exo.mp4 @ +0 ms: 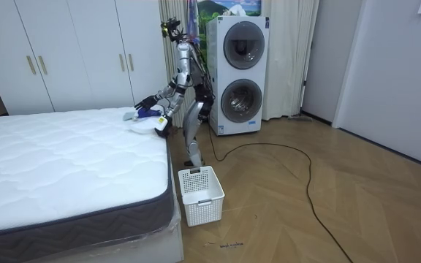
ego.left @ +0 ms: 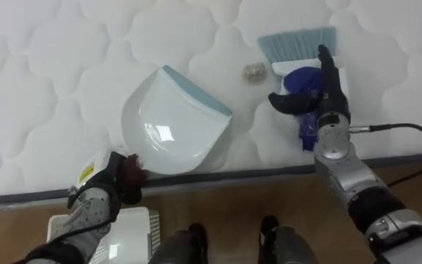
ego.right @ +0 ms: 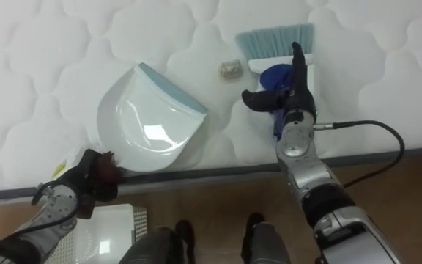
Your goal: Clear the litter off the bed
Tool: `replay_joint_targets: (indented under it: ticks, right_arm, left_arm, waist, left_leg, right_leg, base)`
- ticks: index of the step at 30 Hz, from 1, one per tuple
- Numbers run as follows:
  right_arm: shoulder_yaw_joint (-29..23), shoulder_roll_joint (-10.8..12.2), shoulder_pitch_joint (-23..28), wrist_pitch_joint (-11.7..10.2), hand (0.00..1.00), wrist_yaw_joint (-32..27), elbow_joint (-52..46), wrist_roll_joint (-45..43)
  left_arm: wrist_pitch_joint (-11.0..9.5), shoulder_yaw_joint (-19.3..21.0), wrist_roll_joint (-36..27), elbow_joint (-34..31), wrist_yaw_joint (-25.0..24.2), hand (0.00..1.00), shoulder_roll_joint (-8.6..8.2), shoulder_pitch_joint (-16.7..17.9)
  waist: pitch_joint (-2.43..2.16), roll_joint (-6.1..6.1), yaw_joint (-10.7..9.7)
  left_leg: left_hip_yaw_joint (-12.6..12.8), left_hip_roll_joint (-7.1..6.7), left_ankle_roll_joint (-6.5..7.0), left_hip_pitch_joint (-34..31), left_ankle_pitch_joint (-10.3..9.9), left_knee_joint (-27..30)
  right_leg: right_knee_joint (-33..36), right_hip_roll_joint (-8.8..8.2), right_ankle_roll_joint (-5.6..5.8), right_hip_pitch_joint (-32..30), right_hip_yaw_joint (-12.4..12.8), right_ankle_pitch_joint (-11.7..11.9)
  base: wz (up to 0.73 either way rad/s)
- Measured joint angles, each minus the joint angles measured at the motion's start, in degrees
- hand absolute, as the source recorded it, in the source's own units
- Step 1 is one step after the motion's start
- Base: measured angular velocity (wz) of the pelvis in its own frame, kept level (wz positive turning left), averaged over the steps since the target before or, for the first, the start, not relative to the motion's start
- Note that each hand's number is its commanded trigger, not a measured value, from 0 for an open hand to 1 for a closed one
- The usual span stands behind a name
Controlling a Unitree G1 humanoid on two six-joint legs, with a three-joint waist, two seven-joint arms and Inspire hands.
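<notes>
A white dustpan [ego.left: 171, 121] with a pale blue lip lies on the white quilted mattress [ego.left: 42, 88], its mouth facing right. My left hand [ego.left: 101, 192] is shut on its dark red handle [ego.left: 132, 170] at the bed's edge. A small crumpled scrap [ego.left: 254, 72] lies between the dustpan and a brush with light blue bristles [ego.left: 295, 42]. My right hand [ego.left: 328, 95] hovers over the brush's dark blue handle [ego.left: 302, 77], fingers straight and thumb spread toward the scrap. In the room view I stand bent over the bed's side [exo.mp4: 159, 128].
A white slatted basket [ego.left: 134, 224] stands on the wooden floor by my feet, close to the dark bed frame edge [ego.left: 255, 174]. Stacked washing machines [exo.mp4: 240, 73] are behind me, white wardrobes [exo.mp4: 71, 51] beyond the bed.
</notes>
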Motion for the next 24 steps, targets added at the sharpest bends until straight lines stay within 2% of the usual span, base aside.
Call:
replay_joint_targets:
  ticks: [5,12,18,24]
  right_arm:
    - [0.0,-0.1,0.0,-0.1,0.0,-0.1,0.8,0.0]
    - [-0.1,-0.7,0.1,-0.1,0.0,-0.2,1.0,-0.1]
    - [-0.2,-1.8,0.8,-0.2,0.0,-0.4,2.9,-4.4]
    - [-0.2,-1.9,0.9,-0.2,0.0,-0.7,3.6,-6.3]
  left_arm:
    - [-0.1,-0.1,-0.1,0.0,0.2,1.0,-0.01,-0.2]
    - [-0.4,-0.6,0.0,0.0,0.3,1.0,0.08,-0.2]
    - [-0.6,-0.8,0.0,-1.0,-0.4,1.0,0.06,-0.1]
    - [-0.6,-0.8,0.0,-1.1,-0.7,1.0,0.06,-0.1]
  waist:
    - [0.28,-0.27,0.2]
    - [0.32,-0.2,0.2]
    - [0.31,-0.2,0.2]
    - [0.29,-0.2,0.3]
  left_leg:
    - [-0.1,0.0,0.01,-0.1,0.0,-0.1]
    - [-0.5,-0.03,0.01,-0.5,0.0,0.0]
    - [-1.1,-0.66,0.05,-0.4,0.0,-0.2]
    - [-1.1,-0.71,0.1,-0.3,-0.1,-0.2]
  right_leg:
    - [-0.3,-0.01,-0.03,0.1,-0.2,-0.2]
    - [-0.3,-0.21,-0.03,0.1,-0.9,-0.2]
    - [-0.2,-0.85,0.08,0.4,-1.5,-0.3]
    - [-0.1,-0.9,0.11,0.4,-1.5,-0.3]
  base:
    - [0.0]
    - [0.03]
    - [0.06]
    - [0.0]
